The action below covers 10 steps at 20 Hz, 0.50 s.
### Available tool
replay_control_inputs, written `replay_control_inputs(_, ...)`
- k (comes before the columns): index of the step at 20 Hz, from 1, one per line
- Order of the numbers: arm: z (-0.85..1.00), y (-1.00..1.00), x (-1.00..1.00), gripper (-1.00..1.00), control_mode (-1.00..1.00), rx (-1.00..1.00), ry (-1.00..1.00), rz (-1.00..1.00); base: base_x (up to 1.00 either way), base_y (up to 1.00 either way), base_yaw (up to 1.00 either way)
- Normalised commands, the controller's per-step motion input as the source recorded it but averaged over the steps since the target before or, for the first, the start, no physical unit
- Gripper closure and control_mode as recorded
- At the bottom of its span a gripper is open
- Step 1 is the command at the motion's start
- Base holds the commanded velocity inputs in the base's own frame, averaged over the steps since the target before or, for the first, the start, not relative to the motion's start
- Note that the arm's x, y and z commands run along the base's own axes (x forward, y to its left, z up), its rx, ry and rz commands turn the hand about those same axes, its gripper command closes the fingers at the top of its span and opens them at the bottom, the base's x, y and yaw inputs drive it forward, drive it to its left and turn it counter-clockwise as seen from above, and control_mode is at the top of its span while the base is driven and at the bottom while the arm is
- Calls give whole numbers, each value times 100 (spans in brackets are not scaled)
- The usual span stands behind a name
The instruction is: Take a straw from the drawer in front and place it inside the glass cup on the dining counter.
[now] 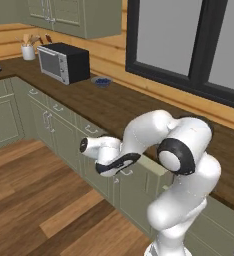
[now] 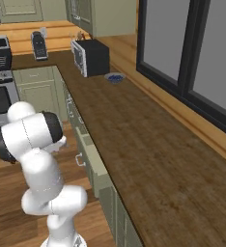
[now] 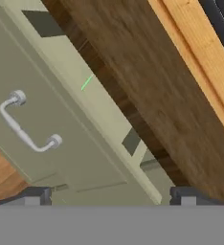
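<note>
**Drawer pulled partway out, end effector poised above with nothing in its grip**

Hand view, left to right. The drawer (image 3: 61,139) shows its flat sage-green front, with the curved silver handle (image 3: 30,122) on the left part of the panel. Just right of the front's top edge, a narrow strip of the drawer's interior is exposed. In it lies the straw (image 3: 86,82), of which only a short, thin, light-green sliver shows; the rest is presumably hidden under the dark wood surface (image 3: 133,62) that overhangs the drawer. Farthest right runs the light wood wall trim (image 3: 195,52).

The end effector (image 3: 109,194) looks down on this gap. Its two dark tips sit wide apart at the bottom of the view, and nothing lies between them.

Left base view: the drawer (image 1: 151,165) stands slightly proud of the cabinet run, beneath the folded arm. The microwave (image 1: 64,62) sits far back on the surface, well apart from the work.

Right base view: the arm is at left and the drawer (image 2: 91,157) juts out beside it.

Judgement: the wide spread and the downward aim suit a reach into the slot for the straw. The opening looks narrow, so the drawer may need pulling out more first. The glass cup and dining counter lie elsewhere.
</note>
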Motion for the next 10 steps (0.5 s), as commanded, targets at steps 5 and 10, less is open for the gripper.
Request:
replay_control_inputs(5, 64, -3, 0, -100, -100, 28, -2, 0, 0, 0, 0)
replay_control_inputs(10, 13, -14, 33, -100, -100, 24, 0, 0, 0, 0, 0)
